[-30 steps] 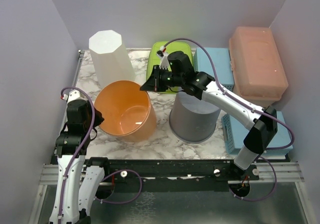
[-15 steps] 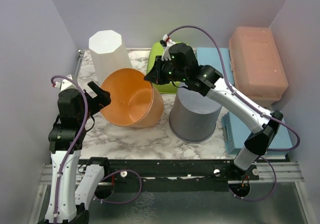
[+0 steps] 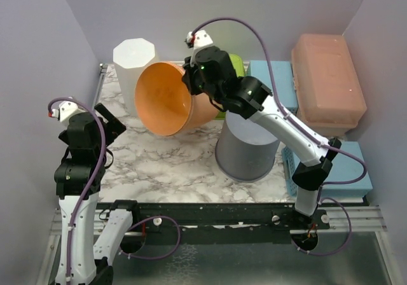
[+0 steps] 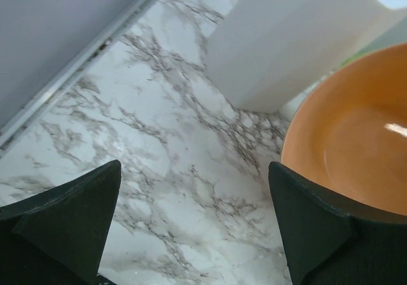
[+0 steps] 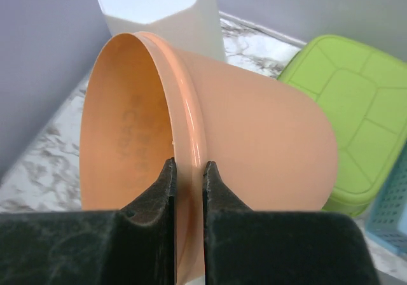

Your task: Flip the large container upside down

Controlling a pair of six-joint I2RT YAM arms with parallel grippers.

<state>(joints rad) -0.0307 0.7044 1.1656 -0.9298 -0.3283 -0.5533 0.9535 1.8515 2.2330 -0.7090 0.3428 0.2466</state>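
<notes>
The large container is an orange bucket [image 3: 165, 100], lifted off the marble table and tipped on its side, mouth facing left. My right gripper [image 3: 193, 81] is shut on its rim at the top; in the right wrist view the rim runs between the two fingers of the right gripper [image 5: 188, 167], with the bucket [image 5: 254, 145] stretching away. My left gripper [image 3: 108, 121] stands open at the left, apart from the bucket. In the left wrist view only bare marble lies between the fingers of the left gripper [image 4: 194, 170], and the bucket's mouth [image 4: 356, 151] shows at the right.
A tall white octagonal container [image 3: 135, 65] stands just behind the bucket. An upturned grey bucket [image 3: 248, 148] sits right of centre. A green box [image 5: 346, 100], blue boxes [image 3: 273, 81], a pink box [image 3: 327, 81] and a blue basket [image 3: 292, 164] crowd the right side.
The right arm raised the bucket from upright on the table and tipped it sideways. The left gripper opened, let go of the bucket's near rim and drew back to the left.
</notes>
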